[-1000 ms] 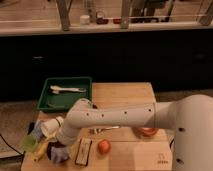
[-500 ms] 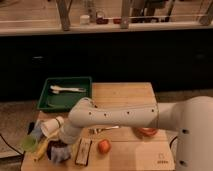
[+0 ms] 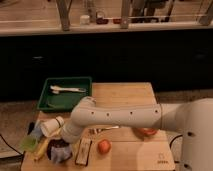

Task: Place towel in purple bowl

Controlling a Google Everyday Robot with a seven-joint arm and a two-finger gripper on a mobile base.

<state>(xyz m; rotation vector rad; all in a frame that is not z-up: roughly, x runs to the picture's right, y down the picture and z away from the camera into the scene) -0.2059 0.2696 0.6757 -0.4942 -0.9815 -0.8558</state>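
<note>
The purple bowl (image 3: 54,149) sits at the front left corner of the wooden table (image 3: 125,95). A pale bluish towel (image 3: 63,154) lies bunched in or over the bowl. My gripper (image 3: 59,140) is at the end of the white arm (image 3: 115,117), low over the bowl's back rim and just above the towel. The arm hides most of the gripper, and I cannot tell whether it still touches the towel.
A green tray (image 3: 47,100) with white utensils stands at the back left. A white cup (image 3: 50,126) lies beside the arm. A banana (image 3: 40,149), a snack bar (image 3: 84,150), an orange fruit (image 3: 104,146) and a red object (image 3: 145,131) lie near the front.
The arm's end has barely moved over the bowl. The towel now shows bunched at the bowl.
</note>
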